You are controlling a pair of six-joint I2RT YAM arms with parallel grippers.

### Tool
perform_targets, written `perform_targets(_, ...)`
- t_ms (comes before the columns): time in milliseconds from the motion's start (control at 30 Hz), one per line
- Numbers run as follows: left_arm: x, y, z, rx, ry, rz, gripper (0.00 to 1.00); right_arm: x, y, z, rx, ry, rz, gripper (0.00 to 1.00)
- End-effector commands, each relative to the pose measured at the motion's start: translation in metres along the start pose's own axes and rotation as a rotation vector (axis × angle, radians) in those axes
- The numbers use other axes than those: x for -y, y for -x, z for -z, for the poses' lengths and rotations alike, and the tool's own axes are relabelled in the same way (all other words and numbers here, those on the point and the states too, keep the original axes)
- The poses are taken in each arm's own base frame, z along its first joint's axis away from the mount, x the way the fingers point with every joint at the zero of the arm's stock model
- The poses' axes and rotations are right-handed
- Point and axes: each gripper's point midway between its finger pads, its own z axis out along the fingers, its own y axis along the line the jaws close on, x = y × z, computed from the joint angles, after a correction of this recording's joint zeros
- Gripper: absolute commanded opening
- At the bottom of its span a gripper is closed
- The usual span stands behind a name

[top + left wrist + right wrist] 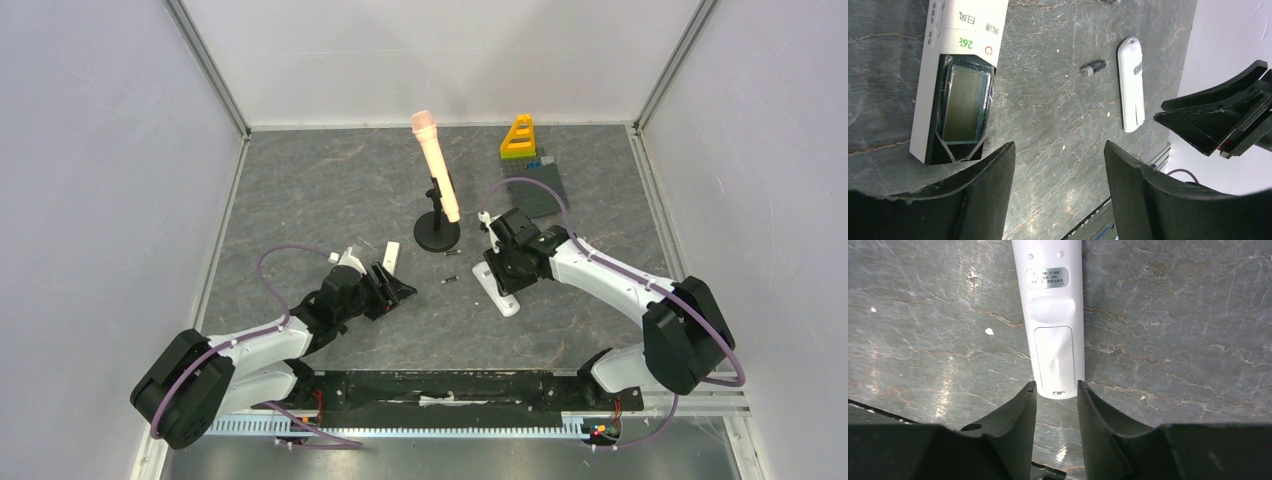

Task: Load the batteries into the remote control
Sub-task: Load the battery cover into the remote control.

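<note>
Left gripper (1058,150) is spread wide, nothing held. A display remote (955,80) is seen at 12 o'clock in the top view. Right gripper (1054,390) hovers above the white remote (1054,315) tail, clamping nothing. Two batteries (450,279) are left loose at its 9 o'clock.

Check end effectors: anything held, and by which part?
Left end effector: open, holding nothing. Right end effector: fingertips hover above the battery-cover end of the white remote; holding nothing.
</note>
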Motion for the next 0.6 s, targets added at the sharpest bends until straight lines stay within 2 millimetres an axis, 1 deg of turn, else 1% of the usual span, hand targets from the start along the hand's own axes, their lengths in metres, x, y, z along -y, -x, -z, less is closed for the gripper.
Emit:
perform_targets(0, 0.007, 0.004, 0.001, 0.02, -0.039, -0.016, 0.71, -0.001, 0.008, 0.006, 0.053, -0.003, -0.049, 0.34)
perform_targets(233, 0.006, 0.004, 0.002, 0.019, -0.036, -0.016, 0.71, 0.001, -0.017, -0.017, -0.021, -0.005, -0.069, 0.21)
perform_targets(367, 0.006, 0.005, 0.001, 0.021, -0.034, -0.016, 0.7, -0.001, -0.026, -0.026, -0.045, 0.003, -0.075, 0.18)
perform_targets(433, 0.006, 0.004, 0.001, 0.019, -0.035, -0.017, 0.71, -0.001, -0.025, -0.026, -0.038, 0.002, -0.079, 0.18)
perform_targets(567, 0.007, 0.005, 0.001, 0.02, -0.036, -0.017, 0.7, 0.0, -0.012, -0.017, 0.01, -0.003, -0.086, 0.19)
